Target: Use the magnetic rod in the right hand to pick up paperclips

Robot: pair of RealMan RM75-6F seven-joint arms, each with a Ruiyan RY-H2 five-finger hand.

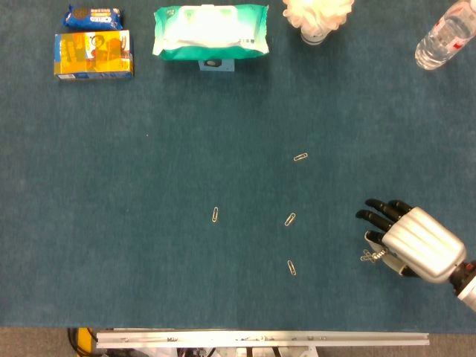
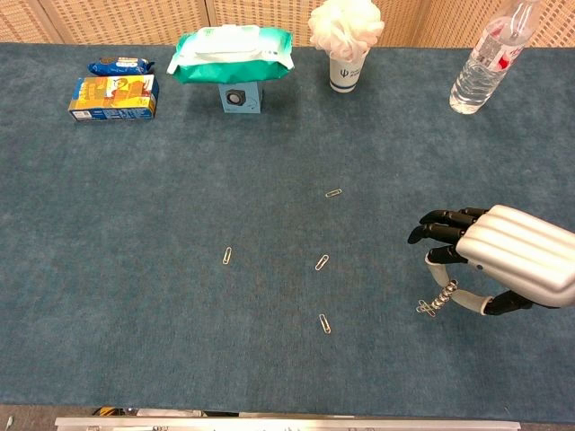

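My right hand (image 1: pixel 416 242) (image 2: pixel 512 259) hovers near the table's front right and grips a short magnetic rod (image 2: pixel 442 297) (image 1: pixel 375 254) that points down and left. A paperclip clings to the rod's tip and another lies under it. Several loose paperclips lie on the blue cloth: one at the centre right (image 1: pixel 300 157) (image 2: pixel 333 193), one further left (image 1: pixel 216 214) (image 2: pixel 227 255), one in the middle (image 1: pixel 289 219) (image 2: pixel 322 262) and one nearer the front (image 1: pixel 291 267) (image 2: pixel 324 323). My left hand is in neither view.
Along the far edge stand a snack box (image 1: pixel 93 55) with a blue packet (image 1: pixel 93 15) behind it, a wet-wipes pack (image 1: pixel 211 30) on a small blue box (image 2: pixel 241 98), a cup with a white puff (image 2: pixel 345 40) and a water bottle (image 2: pixel 485 58).
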